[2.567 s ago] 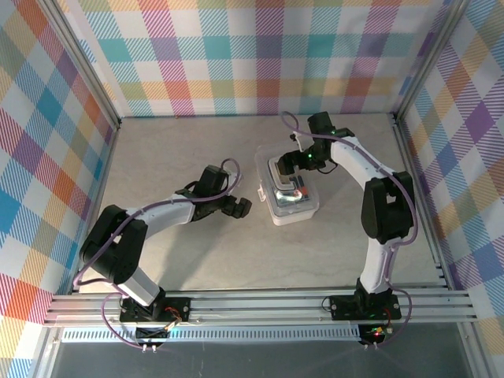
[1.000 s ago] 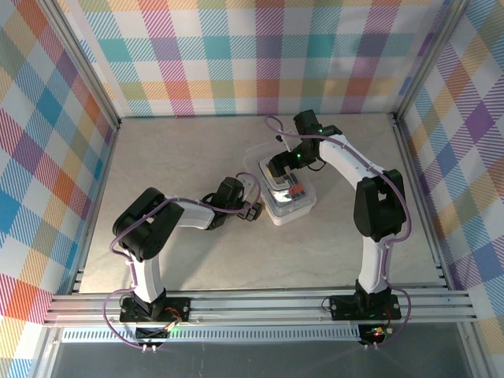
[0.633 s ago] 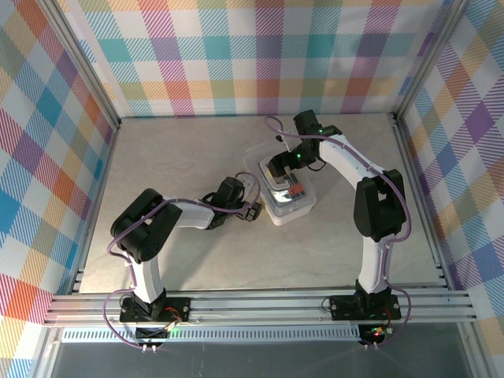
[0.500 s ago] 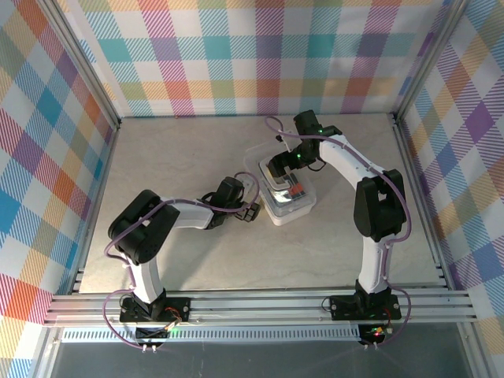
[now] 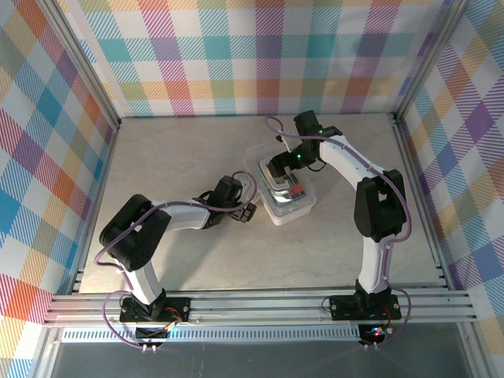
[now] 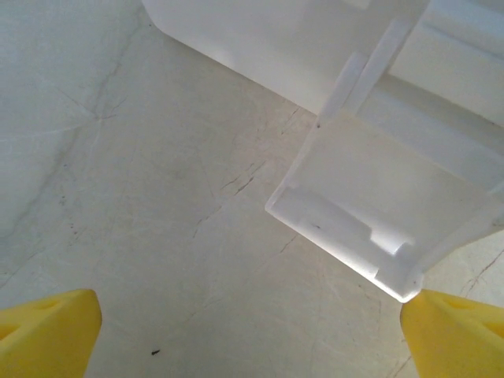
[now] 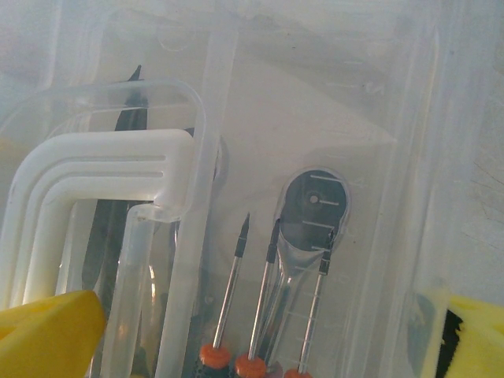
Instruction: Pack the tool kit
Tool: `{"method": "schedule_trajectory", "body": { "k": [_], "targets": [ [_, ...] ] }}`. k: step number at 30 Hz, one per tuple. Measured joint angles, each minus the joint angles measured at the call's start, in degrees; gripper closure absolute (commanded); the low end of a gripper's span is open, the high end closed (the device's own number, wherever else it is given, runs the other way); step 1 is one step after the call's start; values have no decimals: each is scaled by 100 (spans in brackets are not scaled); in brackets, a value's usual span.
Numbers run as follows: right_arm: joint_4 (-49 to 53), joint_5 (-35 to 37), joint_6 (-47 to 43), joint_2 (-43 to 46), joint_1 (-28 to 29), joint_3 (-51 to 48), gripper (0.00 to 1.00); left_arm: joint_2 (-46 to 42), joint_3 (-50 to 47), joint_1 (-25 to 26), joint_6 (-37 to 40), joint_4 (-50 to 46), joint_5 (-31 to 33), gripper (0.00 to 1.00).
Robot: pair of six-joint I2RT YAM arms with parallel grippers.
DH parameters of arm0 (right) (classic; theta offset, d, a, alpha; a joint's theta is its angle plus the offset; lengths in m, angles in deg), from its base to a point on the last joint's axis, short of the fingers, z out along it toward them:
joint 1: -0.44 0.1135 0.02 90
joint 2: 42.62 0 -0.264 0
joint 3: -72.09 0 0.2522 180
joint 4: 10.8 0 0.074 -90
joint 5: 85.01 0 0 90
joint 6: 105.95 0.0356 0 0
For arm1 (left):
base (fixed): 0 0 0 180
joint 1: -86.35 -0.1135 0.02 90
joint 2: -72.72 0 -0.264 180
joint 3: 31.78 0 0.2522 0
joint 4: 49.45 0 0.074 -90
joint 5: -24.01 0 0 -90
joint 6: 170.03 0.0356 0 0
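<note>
Seemingly the closing step: left gripper and right gripper both spread; the left, at the case's 8 o'clock, likely must push its latch shut.

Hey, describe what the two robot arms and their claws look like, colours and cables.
Both the left arm and right arm have white links with black joints, and a purplish-grey cable loops along each. The claws' fingers are bright yellow, blunt-tipped wedges.
</note>
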Motion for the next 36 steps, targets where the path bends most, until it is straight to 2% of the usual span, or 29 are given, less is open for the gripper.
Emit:
{"method": "schedule_trajectory", "body": {
  "k": [19,25,30,36],
  "targets": [
    [-101,-37,42,46,-9,-96,1,-835,492,0,146,-369,85,5],
    [-122,-42,44,48,-9,-114,1,-841,444,0,280,-337,-33,2],
    [-162,-57,44,59,-13,-146,1,-804,-232,0,566,122,-289,0],
    [-160,-59,44,59,-13,-146,1,-179,-378,0,704,570,-411,0]
  ]
}}
